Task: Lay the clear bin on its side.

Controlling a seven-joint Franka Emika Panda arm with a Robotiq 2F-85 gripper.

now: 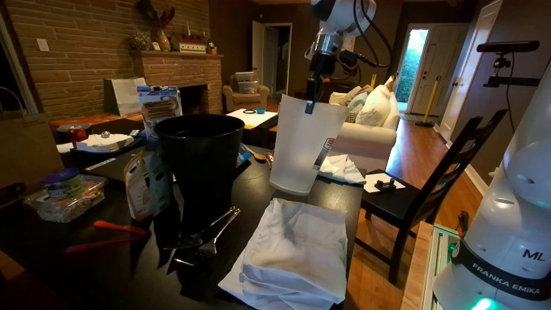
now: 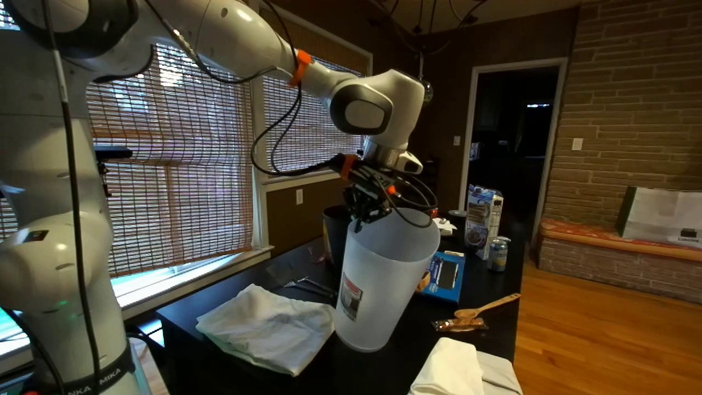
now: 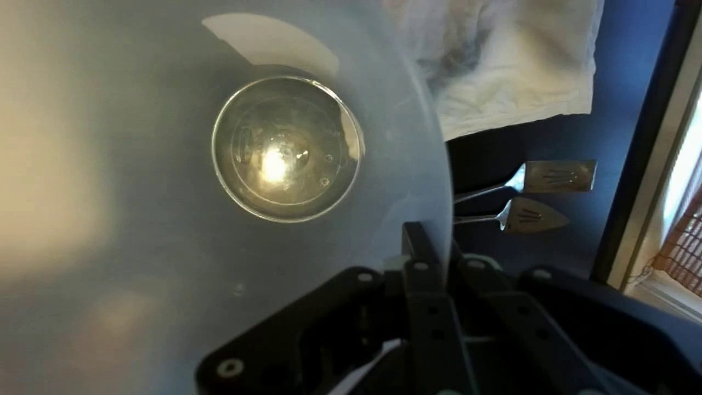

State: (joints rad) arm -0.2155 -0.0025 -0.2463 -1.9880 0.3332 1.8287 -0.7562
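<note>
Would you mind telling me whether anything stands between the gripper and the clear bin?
Nothing visible does: the gripper pinches the clear bin at its rim, with jaws on either side of the wall.

Clear bin point(image 1: 299, 142): translucent whitish plastic, tapering toward base. Red-topped label point(image 2: 351, 298) at eight o'clock on wall in exterior view. Rim up, body tilted, top leaning toward one o'clock in both exterior views. Claw point(image 1: 309, 106) pinching rim. Base over surface point(image 1: 331, 196), contact unclear.
</note>
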